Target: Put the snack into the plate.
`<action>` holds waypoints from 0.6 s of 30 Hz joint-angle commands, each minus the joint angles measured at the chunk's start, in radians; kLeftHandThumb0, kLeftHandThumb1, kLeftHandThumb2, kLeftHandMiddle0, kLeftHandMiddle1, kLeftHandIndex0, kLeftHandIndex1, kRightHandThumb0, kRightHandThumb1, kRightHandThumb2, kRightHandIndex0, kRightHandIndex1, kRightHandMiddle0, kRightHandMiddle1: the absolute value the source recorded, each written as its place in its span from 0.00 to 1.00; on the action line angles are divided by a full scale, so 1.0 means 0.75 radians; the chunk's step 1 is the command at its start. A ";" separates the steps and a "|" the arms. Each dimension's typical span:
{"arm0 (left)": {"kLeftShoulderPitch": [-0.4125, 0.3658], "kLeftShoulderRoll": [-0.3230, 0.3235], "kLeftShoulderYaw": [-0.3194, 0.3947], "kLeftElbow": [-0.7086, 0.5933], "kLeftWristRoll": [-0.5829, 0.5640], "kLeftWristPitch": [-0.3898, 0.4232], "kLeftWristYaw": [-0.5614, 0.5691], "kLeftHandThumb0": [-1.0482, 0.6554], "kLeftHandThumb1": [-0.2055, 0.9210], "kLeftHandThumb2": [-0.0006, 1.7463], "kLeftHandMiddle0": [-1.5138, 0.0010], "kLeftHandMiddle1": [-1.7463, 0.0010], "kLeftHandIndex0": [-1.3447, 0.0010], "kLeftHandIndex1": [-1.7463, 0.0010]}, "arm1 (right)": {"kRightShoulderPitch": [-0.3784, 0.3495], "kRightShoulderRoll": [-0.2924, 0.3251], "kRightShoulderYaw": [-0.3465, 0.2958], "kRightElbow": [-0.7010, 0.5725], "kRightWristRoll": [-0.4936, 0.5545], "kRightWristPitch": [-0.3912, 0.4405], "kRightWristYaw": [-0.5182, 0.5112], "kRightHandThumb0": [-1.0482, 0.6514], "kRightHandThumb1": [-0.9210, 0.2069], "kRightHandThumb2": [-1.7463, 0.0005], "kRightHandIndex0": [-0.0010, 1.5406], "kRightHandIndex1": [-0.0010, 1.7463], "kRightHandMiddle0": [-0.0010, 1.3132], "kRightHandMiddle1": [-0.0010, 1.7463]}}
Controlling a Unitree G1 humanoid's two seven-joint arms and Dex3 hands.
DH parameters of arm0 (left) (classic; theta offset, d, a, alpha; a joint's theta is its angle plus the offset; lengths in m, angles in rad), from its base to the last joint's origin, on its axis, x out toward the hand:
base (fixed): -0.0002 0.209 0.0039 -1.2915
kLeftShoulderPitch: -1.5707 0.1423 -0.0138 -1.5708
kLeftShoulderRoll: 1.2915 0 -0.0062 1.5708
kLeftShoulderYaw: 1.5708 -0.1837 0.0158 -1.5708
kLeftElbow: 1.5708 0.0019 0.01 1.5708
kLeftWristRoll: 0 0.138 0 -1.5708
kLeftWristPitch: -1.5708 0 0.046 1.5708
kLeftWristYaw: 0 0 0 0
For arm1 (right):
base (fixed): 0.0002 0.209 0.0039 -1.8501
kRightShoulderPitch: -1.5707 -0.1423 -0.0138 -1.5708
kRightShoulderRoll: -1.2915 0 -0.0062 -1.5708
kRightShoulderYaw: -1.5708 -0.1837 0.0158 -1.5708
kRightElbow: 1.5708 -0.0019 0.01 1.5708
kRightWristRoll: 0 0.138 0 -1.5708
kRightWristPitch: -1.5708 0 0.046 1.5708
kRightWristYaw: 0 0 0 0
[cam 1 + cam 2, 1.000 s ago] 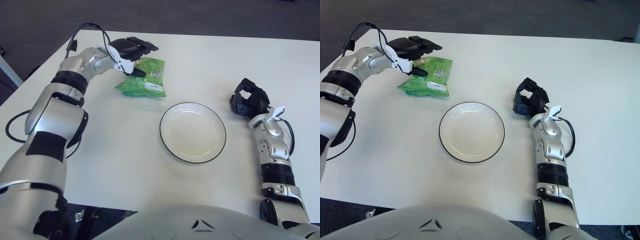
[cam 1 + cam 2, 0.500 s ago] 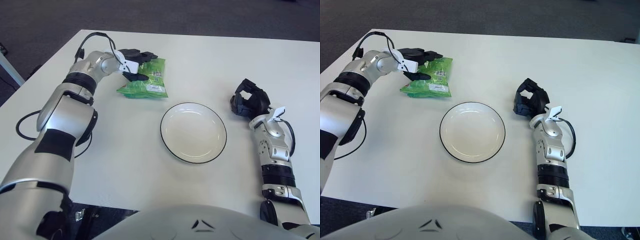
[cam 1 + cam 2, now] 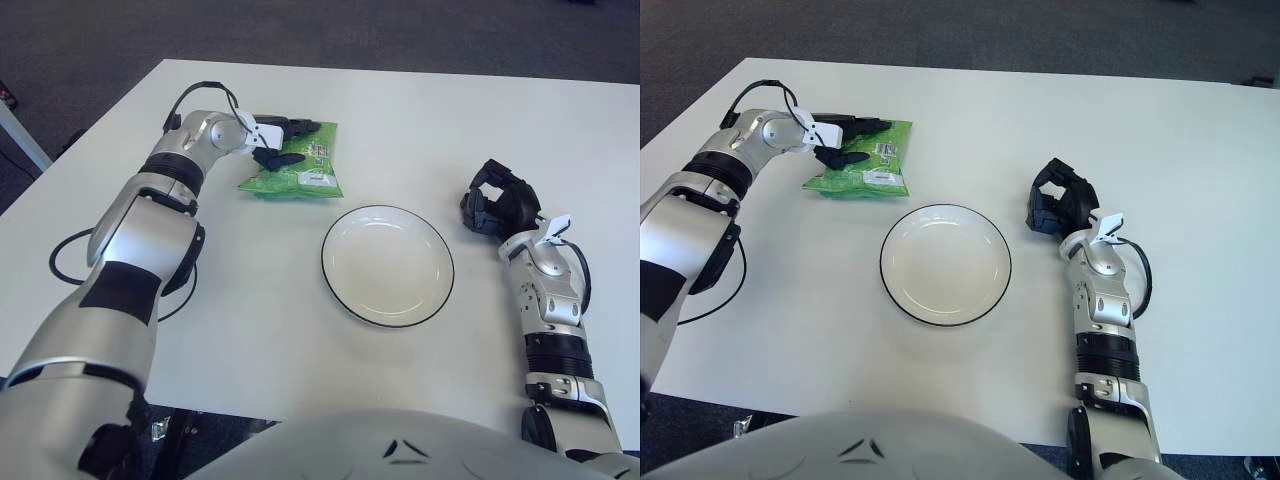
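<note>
The left robot hand (image 3: 282, 140) is right at the green snack bag (image 3: 298, 172), up on the far left of the desk (image 3: 420, 110), dark fingers reaching over its near-left edge, one on top and one lower, touching the wrapper. They bracket the edge, but I can't tell if they've actually pinched it yet. To my eye the grasp is just being set. The bag looks thin and crinkly, so a firm pinch on the edge seam is wanted before any lift, or it may slide out. The plate (image 3: 345, 285) sits mid-desk, just beside the bag toward the robot, white with a dark rim and nothing in it. The right robot hand (image 3: 497, 202), fingers curled on nothing, shows to the right of the plate.
</note>
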 commanded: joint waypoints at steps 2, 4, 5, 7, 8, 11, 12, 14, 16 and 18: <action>0.040 -0.008 0.002 -0.007 -0.020 0.010 -0.046 0.00 1.00 0.53 1.00 0.99 1.00 1.00 | 0.089 0.040 0.009 0.044 -0.002 0.052 -0.014 0.33 0.54 0.24 0.85 1.00 0.47 1.00; 0.052 -0.012 0.002 -0.009 -0.031 0.003 -0.060 0.00 1.00 0.53 1.00 1.00 1.00 1.00 | 0.089 0.042 0.008 0.042 0.001 0.053 -0.018 0.33 0.54 0.24 0.85 1.00 0.47 1.00; 0.056 -0.012 0.001 -0.010 -0.035 0.002 -0.064 0.00 1.00 0.53 1.00 1.00 1.00 1.00 | 0.089 0.043 0.008 0.041 0.001 0.054 -0.019 0.33 0.54 0.24 0.85 1.00 0.47 1.00; 0.076 -0.017 0.005 -0.010 -0.049 -0.014 -0.070 0.00 1.00 0.53 1.00 1.00 1.00 1.00 | 0.086 0.044 0.006 0.048 0.007 0.049 -0.015 0.33 0.54 0.24 0.85 1.00 0.47 1.00; 0.089 -0.019 0.008 -0.011 -0.055 -0.027 -0.069 0.00 1.00 0.53 1.00 1.00 1.00 1.00 | 0.085 0.043 0.005 0.052 0.009 0.046 -0.011 0.33 0.54 0.24 0.85 1.00 0.47 1.00; 0.109 -0.021 0.011 -0.015 -0.068 -0.052 -0.067 0.00 1.00 0.53 1.00 1.00 0.99 1.00 | 0.084 0.041 0.005 0.052 0.012 0.044 -0.005 0.33 0.54 0.24 0.85 1.00 0.47 1.00; 0.119 -0.023 0.010 -0.017 -0.069 -0.059 -0.061 0.00 1.00 0.53 1.00 1.00 0.99 0.99 | 0.085 0.040 0.006 0.052 0.012 0.043 -0.002 0.33 0.54 0.24 0.85 1.00 0.47 1.00; 0.135 -0.027 0.006 -0.020 -0.071 -0.067 -0.048 0.00 1.00 0.52 1.00 1.00 0.98 0.99 | 0.086 0.038 0.006 0.050 0.012 0.042 0.001 0.33 0.54 0.24 0.85 1.00 0.47 1.00; 0.147 -0.030 0.001 -0.024 -0.070 -0.073 -0.033 0.01 1.00 0.51 1.00 1.00 0.99 0.93 | 0.086 0.039 0.005 0.047 0.013 0.041 0.001 0.33 0.54 0.24 0.85 1.00 0.47 1.00; 0.165 -0.033 -0.009 -0.034 -0.060 -0.090 0.005 0.01 1.00 0.50 0.99 1.00 1.00 0.89 | 0.087 0.039 0.005 0.044 0.014 0.045 0.001 0.33 0.54 0.24 0.85 1.00 0.47 1.00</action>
